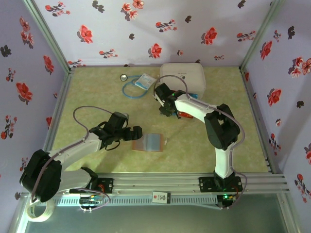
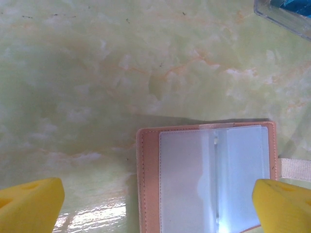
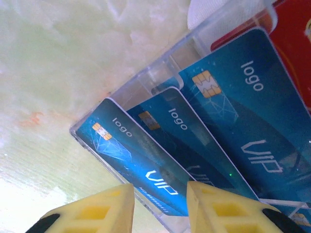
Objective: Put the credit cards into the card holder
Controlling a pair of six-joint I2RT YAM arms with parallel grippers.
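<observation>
Your left arm is stretching out low, left gripper (image 1: 137, 131) gaping wide beside the open card holder (image 1: 148, 142), while your right gripper (image 3: 160, 201) is hovering half-closed over the credit cards (image 3: 228, 111) in the clear tray (image 3: 146, 73), grip unclear tbh.

Card holder (image 2: 194, 179) lies open (sleeves up); blue credit cards (image 3: 146, 165) lean in clear box (image 3: 146, 73).

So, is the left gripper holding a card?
No, the left gripper hangs wide open over the open holder, with no card between its jaws.
</observation>
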